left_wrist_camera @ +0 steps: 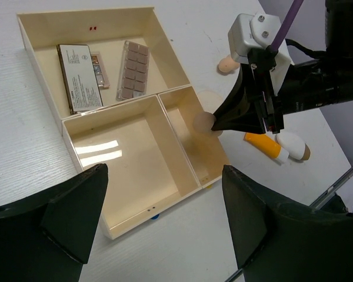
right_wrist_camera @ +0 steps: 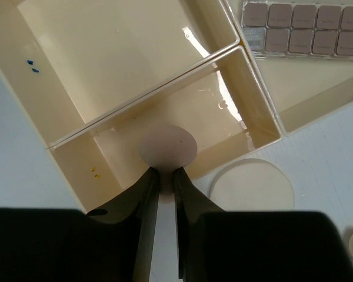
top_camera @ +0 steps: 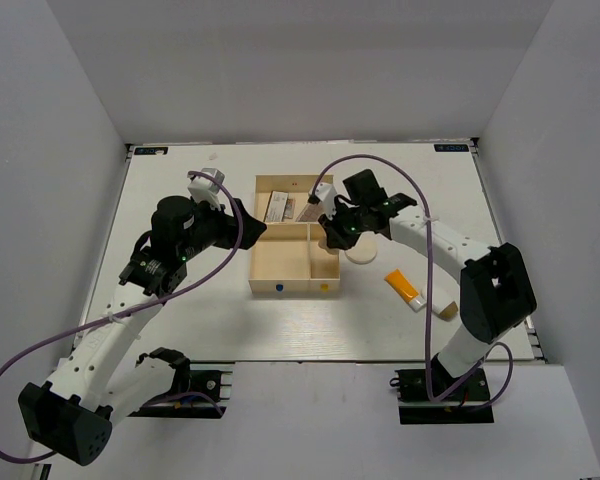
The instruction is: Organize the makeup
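Note:
My right gripper (right_wrist_camera: 166, 171) is shut on a peach egg-shaped sponge (right_wrist_camera: 167, 145) and holds it over the narrow right compartment of the wooden tray (right_wrist_camera: 142, 94). In the left wrist view the sponge (left_wrist_camera: 203, 122) sits at the tip of the right gripper (left_wrist_camera: 216, 124). Three flat palettes (left_wrist_camera: 79, 77) (left_wrist_camera: 133, 69) lie in the tray's far compartment. The cream round pad (right_wrist_camera: 252, 188), the orange tube (left_wrist_camera: 262, 144), the brown-capped bottle (left_wrist_camera: 293, 145) and a second sponge (left_wrist_camera: 226, 64) lie on the table right of the tray. My left gripper (left_wrist_camera: 165, 226) is open and empty, above the tray's left side (top_camera: 248, 225).
The tray (top_camera: 252, 272) stands mid-table; its large near-left compartment (left_wrist_camera: 129, 158) holds nothing. The tube (top_camera: 405, 288) and bottle (top_camera: 441, 310) lie by the right arm. White walls enclose the table on three sides.

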`<state>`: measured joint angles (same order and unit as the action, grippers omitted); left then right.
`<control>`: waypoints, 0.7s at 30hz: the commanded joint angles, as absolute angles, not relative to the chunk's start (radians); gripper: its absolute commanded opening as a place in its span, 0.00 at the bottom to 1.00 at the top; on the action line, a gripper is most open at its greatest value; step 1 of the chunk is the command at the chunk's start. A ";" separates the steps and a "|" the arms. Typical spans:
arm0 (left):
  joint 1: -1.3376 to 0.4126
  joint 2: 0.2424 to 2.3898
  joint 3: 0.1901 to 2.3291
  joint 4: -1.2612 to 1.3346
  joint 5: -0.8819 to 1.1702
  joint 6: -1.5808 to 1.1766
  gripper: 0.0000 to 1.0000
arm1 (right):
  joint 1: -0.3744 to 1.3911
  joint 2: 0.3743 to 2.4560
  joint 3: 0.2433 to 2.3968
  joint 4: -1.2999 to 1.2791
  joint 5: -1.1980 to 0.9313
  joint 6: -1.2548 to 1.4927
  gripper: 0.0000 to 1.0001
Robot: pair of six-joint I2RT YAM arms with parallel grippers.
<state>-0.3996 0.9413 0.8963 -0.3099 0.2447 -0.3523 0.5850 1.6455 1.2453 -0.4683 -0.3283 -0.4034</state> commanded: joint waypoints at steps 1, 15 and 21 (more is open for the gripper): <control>-0.403 0.934 0.896 -0.299 0.258 -0.348 0.88 | 0.603 1.640 1.287 -0.456 -0.290 -0.417 0.22; -0.403 0.931 0.893 -0.298 0.259 -0.351 0.88 | 0.621 1.667 1.267 -0.434 -0.222 -0.417 0.43; -0.403 0.931 0.893 -0.299 0.259 -0.350 0.88 | 0.630 1.670 1.267 -0.437 -0.227 -0.419 0.58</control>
